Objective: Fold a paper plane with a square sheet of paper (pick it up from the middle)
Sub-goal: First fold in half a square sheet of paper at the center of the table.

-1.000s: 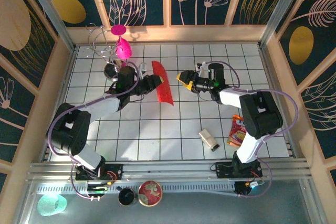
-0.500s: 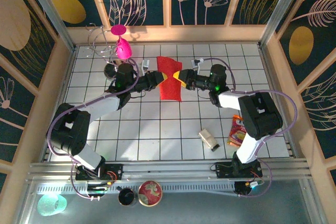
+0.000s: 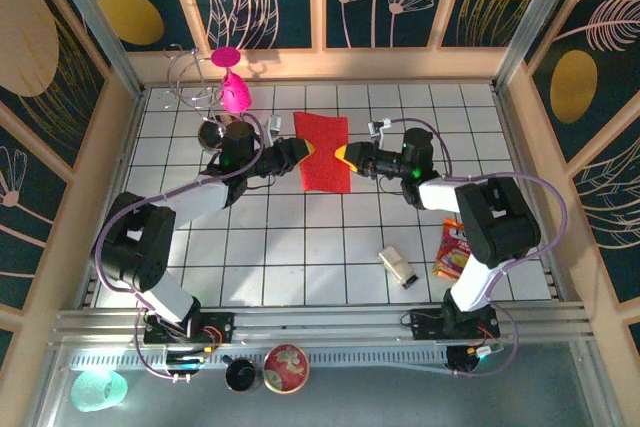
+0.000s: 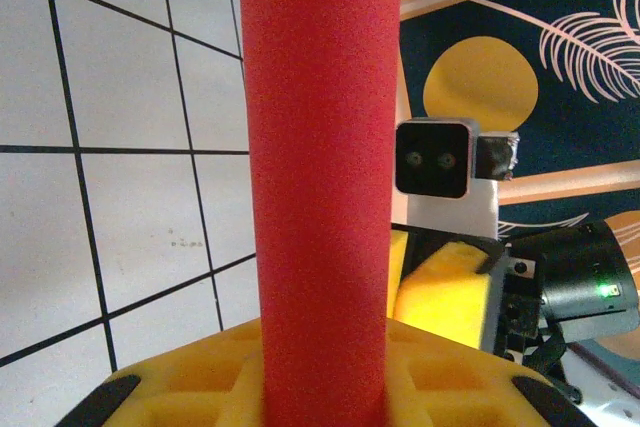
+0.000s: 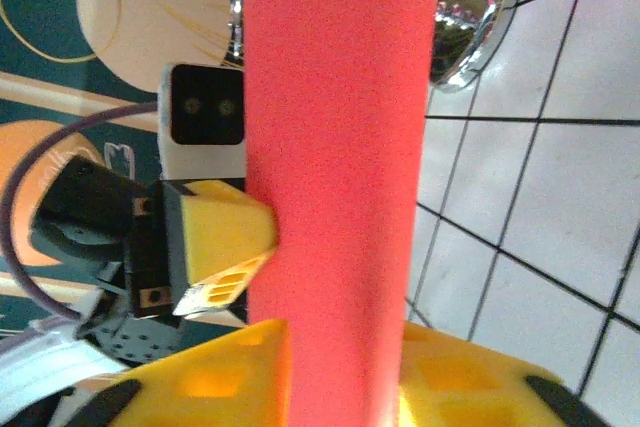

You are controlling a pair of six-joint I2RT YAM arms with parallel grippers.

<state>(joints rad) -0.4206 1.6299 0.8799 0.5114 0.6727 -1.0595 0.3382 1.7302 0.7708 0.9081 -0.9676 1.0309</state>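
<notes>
Right gripper (image 3: pixel 343 154) has joined the left gripper (image 3: pixel 302 152); both pinch the square sheet of paper (image 3: pixel 323 152) between them.
Pulling apart, we could tear it.

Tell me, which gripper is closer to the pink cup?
Left. The left gripper holds the red paper on the side nearest the pink cup; the right gripper holds its far side.

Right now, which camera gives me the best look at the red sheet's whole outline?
The top external view: the square sheet of paper shows its full outline there, between the left gripper and the right gripper. Each wrist view catches a close red band of it, with top and bottom cut off.
</notes>
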